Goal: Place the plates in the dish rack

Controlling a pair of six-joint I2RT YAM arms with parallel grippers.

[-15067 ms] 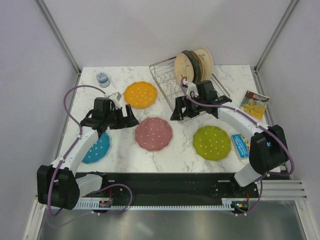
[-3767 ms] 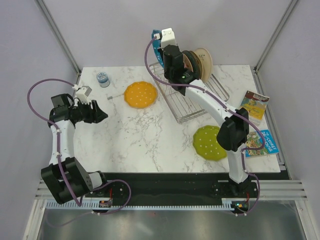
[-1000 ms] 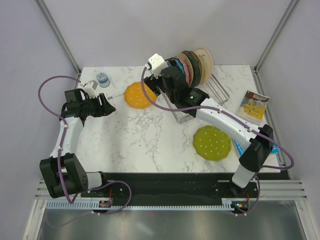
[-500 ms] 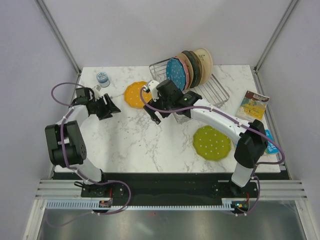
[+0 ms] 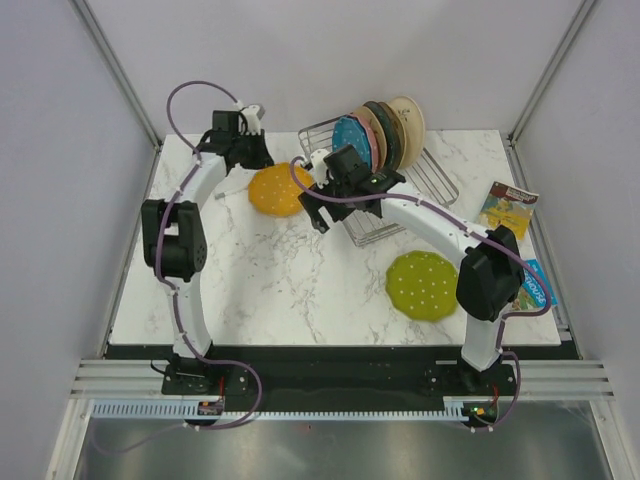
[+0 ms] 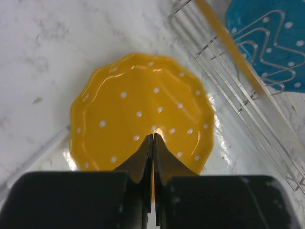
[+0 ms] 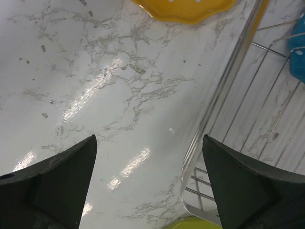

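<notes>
The orange plate [image 5: 278,190] lies on the marble table left of the dish rack [image 5: 432,186]. My left gripper [image 6: 153,136] is shut above the orange plate [image 6: 138,114]; a yellow sliver shows between the fingers. In the top view this left gripper [image 5: 260,158] sits at the plate's far-left edge. The blue plate [image 5: 350,136] and the pink plate [image 5: 371,140] stand upright in the rack. Further toward the front, the lime green plate [image 5: 424,284] lies flat. My right gripper [image 7: 148,139] hangs open over bare table beside the rack's corner [image 7: 228,90].
Plain beige, dark green and cream plates [image 5: 396,122] stand at the back of the rack. Colourful books [image 5: 508,208] lie at the right edge. The right arm [image 5: 430,215] crosses over the rack's front. Metal frame posts rise at both back corners.
My left arm swung to the back of the table and its gripper is now shut above the orange plate. The right gripper stayed open and shifted slightly near the rack's front-left corner.
</notes>
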